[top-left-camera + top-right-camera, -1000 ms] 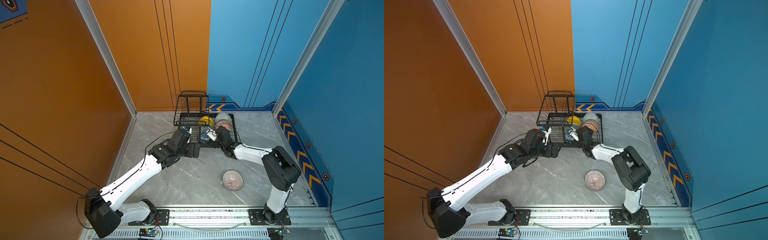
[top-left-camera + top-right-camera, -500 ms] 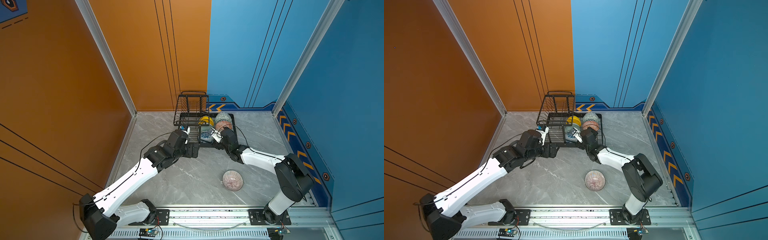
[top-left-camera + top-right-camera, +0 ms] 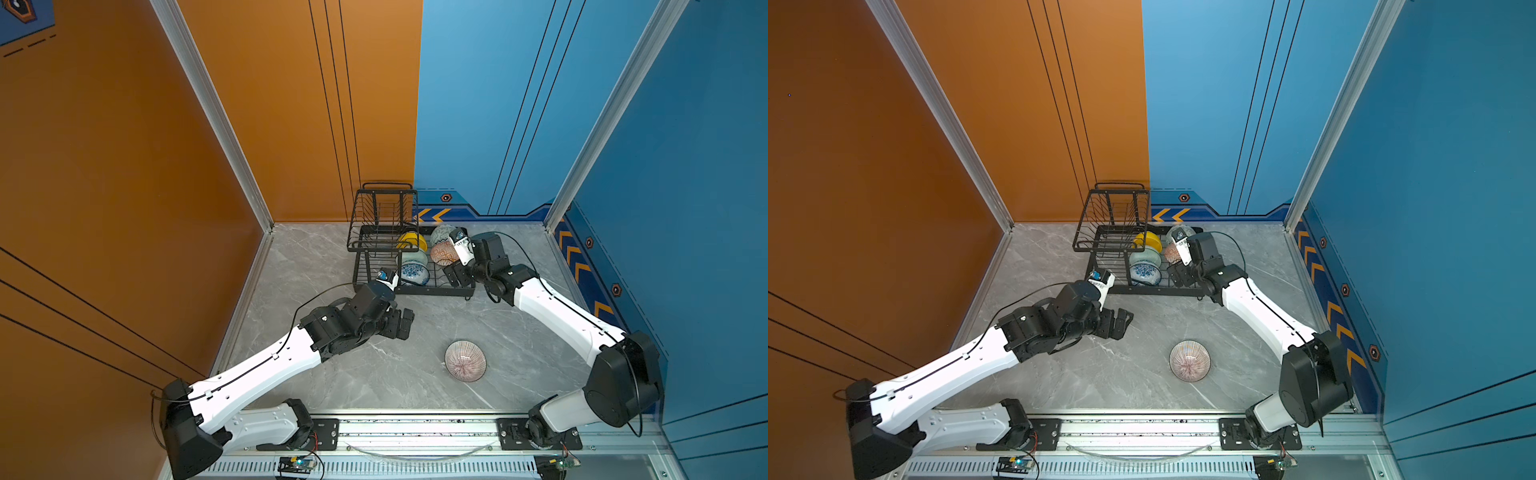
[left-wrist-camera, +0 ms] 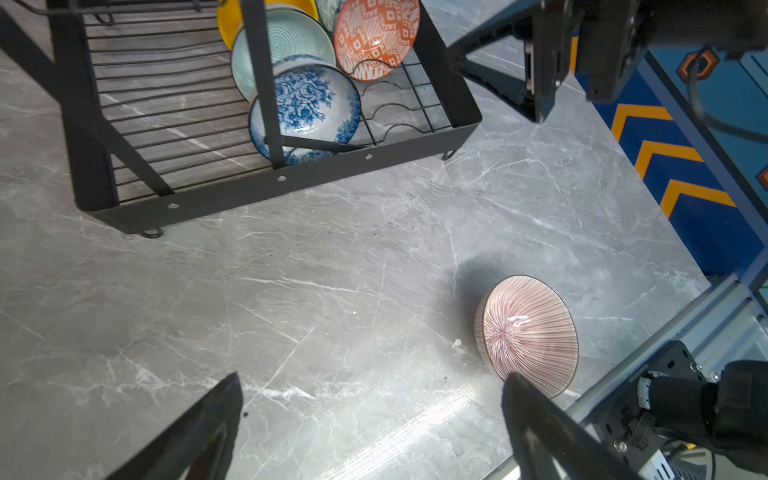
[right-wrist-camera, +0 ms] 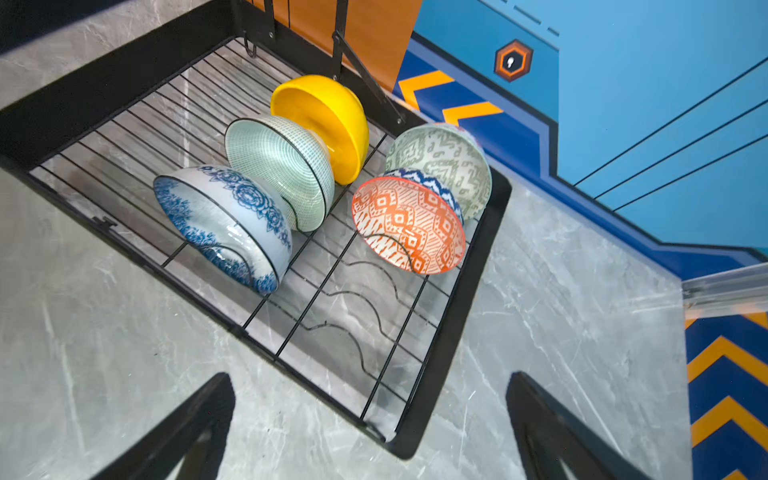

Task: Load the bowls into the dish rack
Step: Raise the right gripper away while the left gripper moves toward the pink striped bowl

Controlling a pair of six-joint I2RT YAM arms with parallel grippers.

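The black wire dish rack (image 3: 432, 291) stands at the back of the table. In its lower tray several bowls stand on edge: yellow (image 5: 328, 120), pale mint (image 5: 274, 166), blue floral (image 5: 224, 224), orange patterned (image 5: 407, 224) and grey-green (image 5: 444, 162). A pinkish striped bowl (image 3: 465, 360) sits upright on the table in front, also in the left wrist view (image 4: 528, 332). My left gripper (image 3: 401, 324) hangs open and empty between rack and striped bowl. My right gripper (image 3: 457, 276) is open and empty over the rack's front right corner (image 5: 415, 444).
The rack's raised basket tier (image 3: 384, 220) stands at its left end. Orange wall on the left, blue walls behind and to the right. An aluminium rail (image 3: 415, 432) carrying both arm bases runs along the near edge.
My left gripper has drawn back from the rack's front edge toward the near side. My right gripper has shifted right from beside the blue floral bowl to the rack's front right corner.
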